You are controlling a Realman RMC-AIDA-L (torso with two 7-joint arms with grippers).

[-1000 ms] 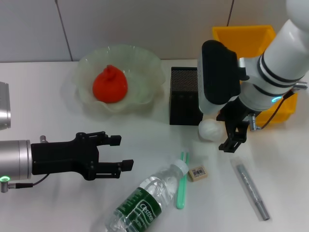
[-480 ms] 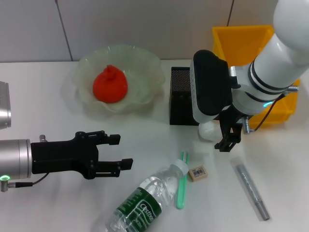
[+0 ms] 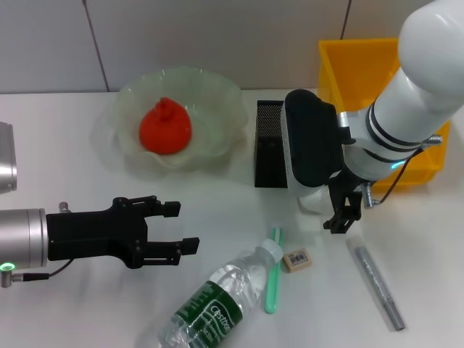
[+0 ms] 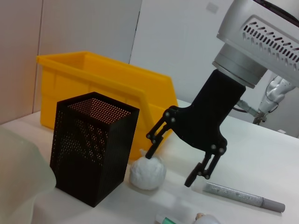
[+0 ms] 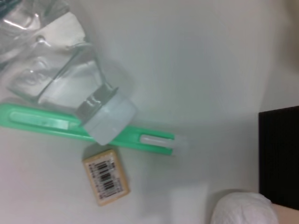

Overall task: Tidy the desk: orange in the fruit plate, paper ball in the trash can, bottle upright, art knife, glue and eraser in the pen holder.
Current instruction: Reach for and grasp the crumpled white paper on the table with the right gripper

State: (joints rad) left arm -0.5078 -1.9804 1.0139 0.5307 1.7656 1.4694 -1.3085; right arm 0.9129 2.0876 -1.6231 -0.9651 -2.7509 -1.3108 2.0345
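The paper ball (image 4: 147, 172) is seen on the desk (image 3: 65, 163) just beside the pen holder (image 3: 274, 145), beside the spread fingers of the right gripper (image 4: 173, 156); nothing is gripped yet; the trash can (image 3: 366, 61) lies behind, on the right. The left gripper (image 3: 174, 228) is held wide open, idle, well apart. Counted: 1 orange (image 3: 165, 127) in the fruit plate (image 3: 217, 90), 1 bottle (image 3: 217, 304) lying down, 1 eraser (image 3: 297, 259), 1 green art knife (image 3: 272, 275), 1 grey glue stick (image 3: 377, 286).
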